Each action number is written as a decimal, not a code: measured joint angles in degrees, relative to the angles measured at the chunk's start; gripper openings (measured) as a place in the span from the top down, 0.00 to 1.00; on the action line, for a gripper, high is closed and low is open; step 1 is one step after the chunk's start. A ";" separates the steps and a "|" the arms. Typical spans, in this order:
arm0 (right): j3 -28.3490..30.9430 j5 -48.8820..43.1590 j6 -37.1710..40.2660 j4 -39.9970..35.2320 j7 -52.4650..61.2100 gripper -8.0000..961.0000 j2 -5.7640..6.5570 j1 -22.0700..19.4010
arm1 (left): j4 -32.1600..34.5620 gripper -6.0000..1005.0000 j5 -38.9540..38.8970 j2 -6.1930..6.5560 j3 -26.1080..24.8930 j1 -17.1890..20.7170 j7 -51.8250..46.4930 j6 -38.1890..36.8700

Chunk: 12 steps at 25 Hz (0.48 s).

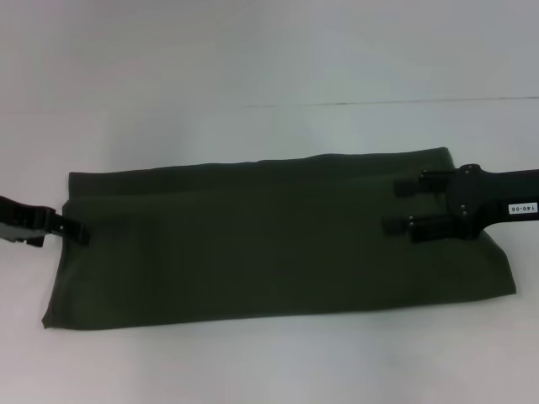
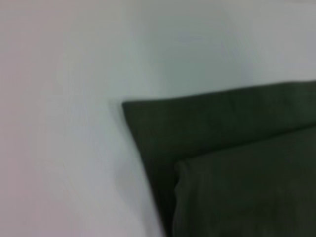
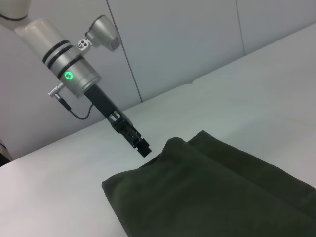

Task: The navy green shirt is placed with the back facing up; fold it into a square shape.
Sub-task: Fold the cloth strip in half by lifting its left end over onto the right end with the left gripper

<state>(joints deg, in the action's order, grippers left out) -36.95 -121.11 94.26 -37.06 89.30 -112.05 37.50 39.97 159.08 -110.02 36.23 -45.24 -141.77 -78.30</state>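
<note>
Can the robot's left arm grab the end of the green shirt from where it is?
Probably yes. The left gripper sits right at the left end of the navy green shirt, fingertips at the cloth's edge, and nothing lies between them. The right gripper is open over the far end, out of its way.

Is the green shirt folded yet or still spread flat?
Partly folded. The navy green shirt lies as a long band, no sleeves showing, and a doubled layer shows at its end in the left wrist view. Not yet square.

The navy green shirt (image 1: 269, 244) is plain dark olive, no print. Both the left gripper (image 1: 77, 231) and right gripper (image 1: 402, 206) are black. The table (image 1: 253, 50) is plain white.
</note>
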 joint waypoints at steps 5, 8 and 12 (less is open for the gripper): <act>-0.09 0.00 -0.07 -0.03 0.00 0.09 -0.01 0.03 | -2.46 0.16 2.28 0.10 0.92 -1.62 -1.49 2.48; -0.15 0.00 -0.08 -0.03 0.05 0.09 -0.01 0.09 | -4.34 0.16 3.15 0.10 1.34 -2.50 -2.56 4.01; -0.15 -0.03 -0.08 -0.03 0.08 0.09 -0.01 0.15 | -5.99 0.16 4.31 0.08 1.48 -3.16 -3.93 5.44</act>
<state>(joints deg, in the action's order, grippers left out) -37.10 -121.15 94.18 -37.09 89.38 -112.06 37.65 33.98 163.39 -109.94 37.71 -48.40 -145.70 -72.86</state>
